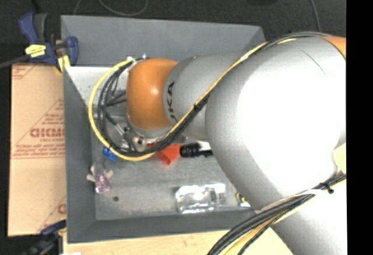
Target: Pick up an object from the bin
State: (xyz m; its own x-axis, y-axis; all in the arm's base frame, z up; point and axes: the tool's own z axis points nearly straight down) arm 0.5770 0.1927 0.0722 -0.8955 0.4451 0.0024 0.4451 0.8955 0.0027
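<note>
My gripper [129, 140] shows as a bit of metal body under the arm's wrist, low over the left middle of the bin floor. A small blue piece [108, 153] lies just to its lower left, partly behind a cable. A red block [168, 155] lies just to its right, and a black marker with a white band [196, 150] lies beside that. What sits directly beneath the gripper is hidden.
A small clear-purple toy [100, 180] lies near the bin's left wall. A clear plastic packet [201, 198] rests by the front wall. The arm covers much of the right and middle of the bin.
</note>
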